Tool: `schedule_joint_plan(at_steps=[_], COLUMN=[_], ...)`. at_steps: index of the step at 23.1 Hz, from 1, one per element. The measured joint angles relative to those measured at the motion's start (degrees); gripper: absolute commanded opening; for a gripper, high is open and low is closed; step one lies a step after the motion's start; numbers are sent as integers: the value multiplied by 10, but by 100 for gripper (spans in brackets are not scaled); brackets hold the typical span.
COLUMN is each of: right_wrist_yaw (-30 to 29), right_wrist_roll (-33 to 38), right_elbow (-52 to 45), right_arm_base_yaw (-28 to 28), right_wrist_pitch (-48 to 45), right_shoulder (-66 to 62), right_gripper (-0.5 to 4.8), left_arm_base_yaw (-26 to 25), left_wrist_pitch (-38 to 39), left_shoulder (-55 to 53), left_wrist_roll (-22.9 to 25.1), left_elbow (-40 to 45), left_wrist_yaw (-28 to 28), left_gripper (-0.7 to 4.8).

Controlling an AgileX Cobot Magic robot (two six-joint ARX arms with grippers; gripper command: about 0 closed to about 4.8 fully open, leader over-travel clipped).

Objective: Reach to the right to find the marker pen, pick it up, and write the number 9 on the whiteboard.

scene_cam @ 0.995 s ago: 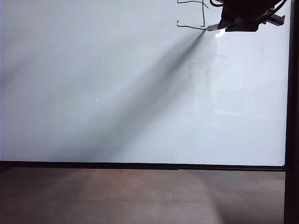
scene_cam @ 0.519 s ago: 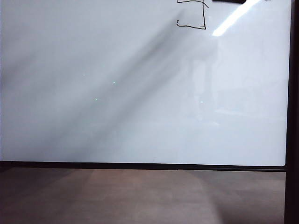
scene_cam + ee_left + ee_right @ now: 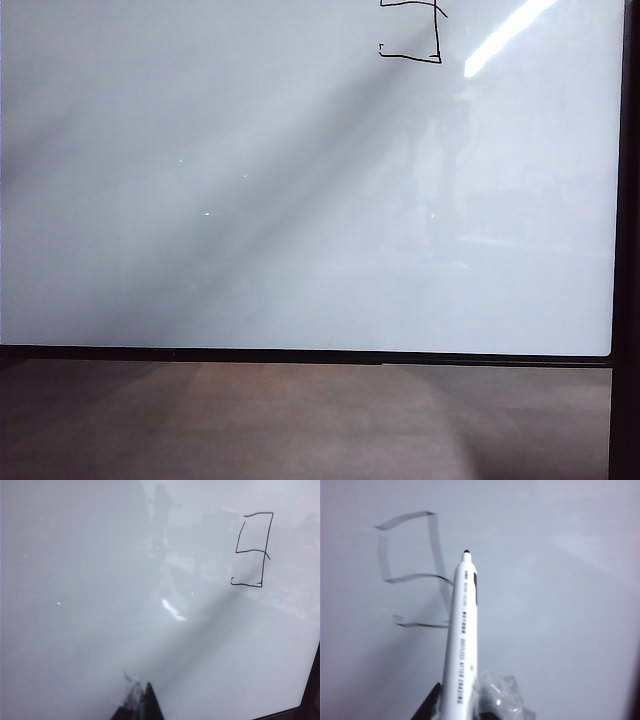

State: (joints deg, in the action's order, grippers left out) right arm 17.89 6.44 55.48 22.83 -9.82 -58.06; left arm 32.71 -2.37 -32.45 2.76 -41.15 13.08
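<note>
The whiteboard (image 3: 300, 220) fills the exterior view, and only the lower part of the number 9 (image 3: 437, 35) shows at its top edge. No gripper appears there. In the right wrist view my right gripper (image 3: 462, 702) is shut on the marker pen (image 3: 462, 640), a white barrel with a dark tip. The tip hangs off the board (image 3: 560, 580), beside the blurred 9 (image 3: 434, 550). In the left wrist view the whole boxy 9 (image 3: 265, 550) stands far from my left gripper (image 3: 141, 702). That gripper's fingertips meet with nothing between them.
A thin black frame (image 3: 300, 354) runs along the board's near edge, with brown-grey surface (image 3: 300, 420) in front of it. A dark upright edge (image 3: 626, 200) bounds the board on the right. A bright light strip (image 3: 505, 35) reflects near the 9.
My right gripper with the pen was at the end of the 9's bottom stroke and has lifted out of the exterior view. Its dark shadow across the board has faded.
</note>
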Motion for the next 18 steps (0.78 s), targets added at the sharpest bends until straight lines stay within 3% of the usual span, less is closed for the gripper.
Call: schedule_joint_plan(at_steps=[7,18], right_wrist_yaw=[59,50], right_wrist_roll=[-5,-7], right_elbow=[-79,-79], right_arm_base_yaw=[0,0], right_wrist_pitch=[20,38], right_shoulder=[128,131], right_gripper=[-6,-5], left_arm_base_yaw=[0,0], left_wrist_pitch=[-8,-3], left_shoulder=[13,18], left_wrist_roll=[0,0], left_elbow=[4,32], left_wrist_yaw=[0,0], left_gripper=[-5,-5])
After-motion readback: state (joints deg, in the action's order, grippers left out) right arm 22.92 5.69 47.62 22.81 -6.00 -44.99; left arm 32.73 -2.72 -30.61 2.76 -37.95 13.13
